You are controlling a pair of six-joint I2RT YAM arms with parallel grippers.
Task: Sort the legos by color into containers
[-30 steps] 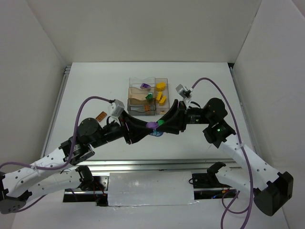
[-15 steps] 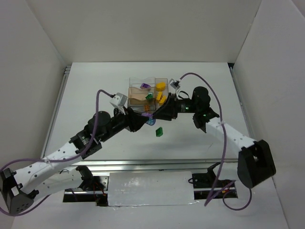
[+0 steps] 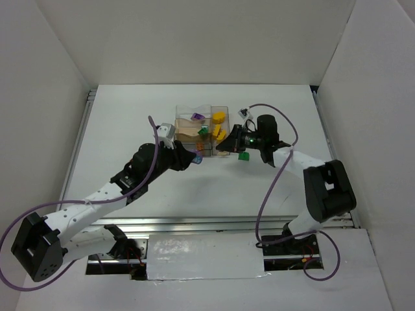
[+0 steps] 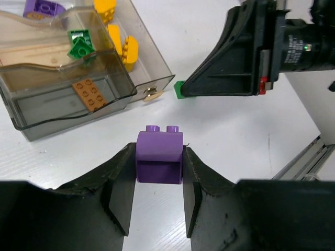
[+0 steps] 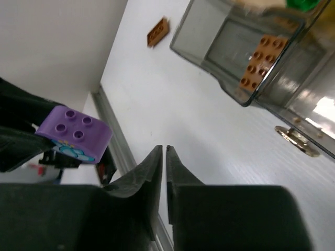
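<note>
Now that the pair has split, the left end effector (image 4: 158,167) clamps the purple brick (image 4: 159,149), with the bins (image 4: 68,112) just ahead, ready to sort; the green brick (image 4: 179,89) lies beside the closed, empty right end effector (image 5: 163,157).

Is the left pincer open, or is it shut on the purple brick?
Shut on it. In the left wrist view the purple brick sits between both fingers of the left pincer, touching each.
</note>
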